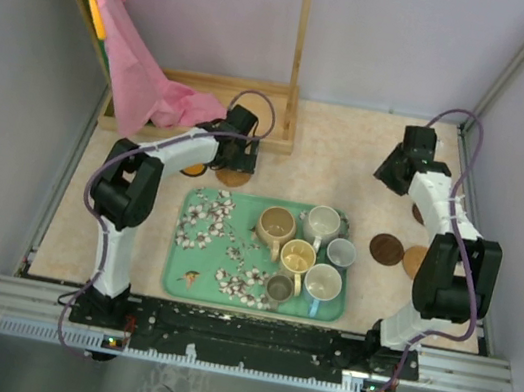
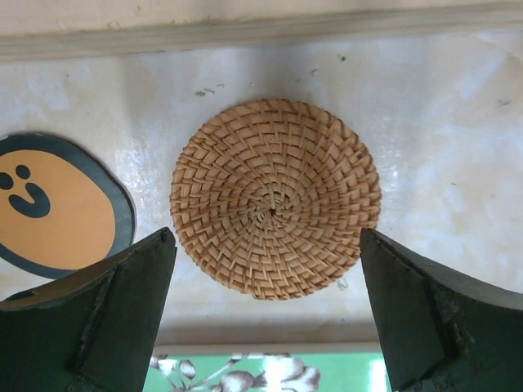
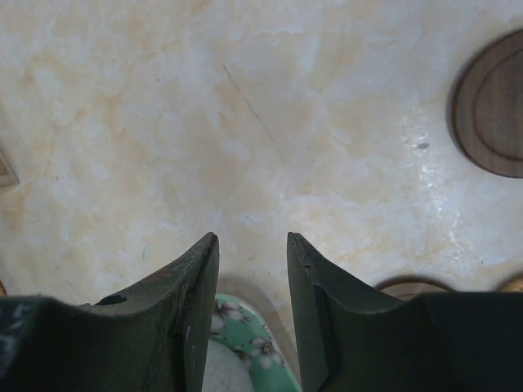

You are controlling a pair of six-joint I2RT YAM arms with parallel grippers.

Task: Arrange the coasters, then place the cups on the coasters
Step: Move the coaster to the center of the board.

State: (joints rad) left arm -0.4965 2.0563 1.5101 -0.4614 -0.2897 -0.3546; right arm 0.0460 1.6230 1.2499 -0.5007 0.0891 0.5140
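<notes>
Rough woven straw coaster (image 2: 275,198) lies on a glossy, marbled tabletop (image 2: 441,122).

The left jaws gape wide, the right jaws narrowly parted.

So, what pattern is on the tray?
The tray shows white flowers on green, best in top view.

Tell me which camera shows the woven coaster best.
Left wrist: the woven coaster lies whole and sharp between the fingers of the open left claw. Top external shows only a small tan sliver by that claw. Right wrist does not show it.
</notes>
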